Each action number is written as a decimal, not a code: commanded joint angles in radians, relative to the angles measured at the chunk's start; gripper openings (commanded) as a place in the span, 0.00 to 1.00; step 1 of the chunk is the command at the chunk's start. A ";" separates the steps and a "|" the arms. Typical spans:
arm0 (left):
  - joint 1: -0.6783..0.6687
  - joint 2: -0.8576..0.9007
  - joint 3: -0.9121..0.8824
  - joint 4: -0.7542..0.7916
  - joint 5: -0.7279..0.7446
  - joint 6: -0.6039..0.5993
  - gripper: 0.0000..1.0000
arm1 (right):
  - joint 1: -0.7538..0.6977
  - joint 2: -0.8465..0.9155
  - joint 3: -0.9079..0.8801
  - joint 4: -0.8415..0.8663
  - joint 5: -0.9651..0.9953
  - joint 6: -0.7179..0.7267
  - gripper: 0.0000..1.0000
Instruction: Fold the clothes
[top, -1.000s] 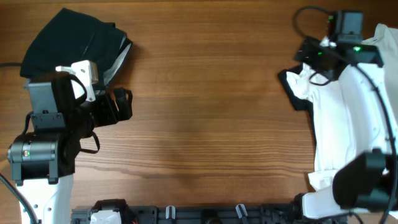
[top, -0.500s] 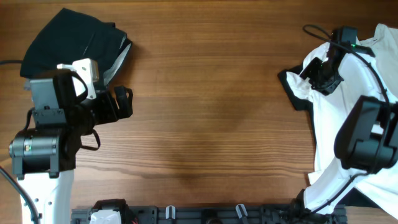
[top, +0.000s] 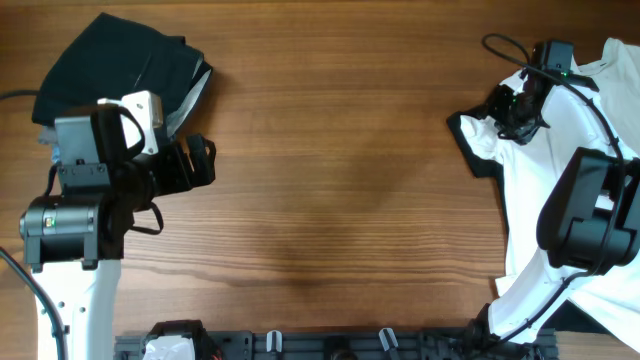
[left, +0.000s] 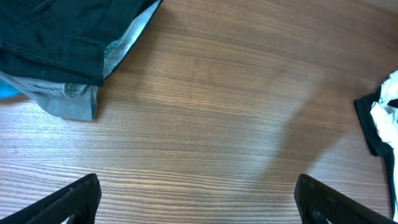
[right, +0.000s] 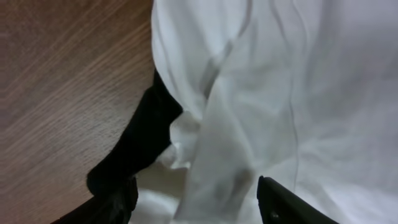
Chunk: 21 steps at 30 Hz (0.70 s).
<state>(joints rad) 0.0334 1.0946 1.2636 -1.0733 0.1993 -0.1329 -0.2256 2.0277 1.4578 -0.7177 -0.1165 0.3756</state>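
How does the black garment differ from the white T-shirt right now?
The black garment is dark and bunched into a compact heap at the table's far left. The T-shirt is white with black at its left edge, lies spread long at the right and runs out of the overhead view. Both rest crumpled on the wooden table.

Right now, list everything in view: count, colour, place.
table: one, brown wood, under everything
black garment: one, black with grey striped lining, heaped at the far left corner
white T-shirt: one, white, crumpled along the right side
black fabric: one patch, black, at the T-shirt's left edge; unclear whether it is part of the shirt
rail: one, black, near edge
left gripper: one, black, open over bare wood near the black garment
right gripper: one, black, jaws apart over the T-shirt's left edge
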 joint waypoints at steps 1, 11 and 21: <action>-0.005 0.009 0.023 0.003 0.018 0.016 0.98 | 0.004 0.011 0.006 0.001 -0.015 -0.030 0.68; -0.005 0.013 0.023 0.004 0.020 0.016 0.97 | -0.006 0.005 -0.041 0.051 -0.012 -0.031 0.04; -0.005 0.013 0.023 0.003 0.020 0.016 0.97 | -0.134 -0.101 0.059 0.021 -0.012 0.004 0.04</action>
<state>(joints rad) 0.0334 1.1015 1.2636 -1.0733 0.2066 -0.1329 -0.3054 2.0144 1.4601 -0.6998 -0.1234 0.3702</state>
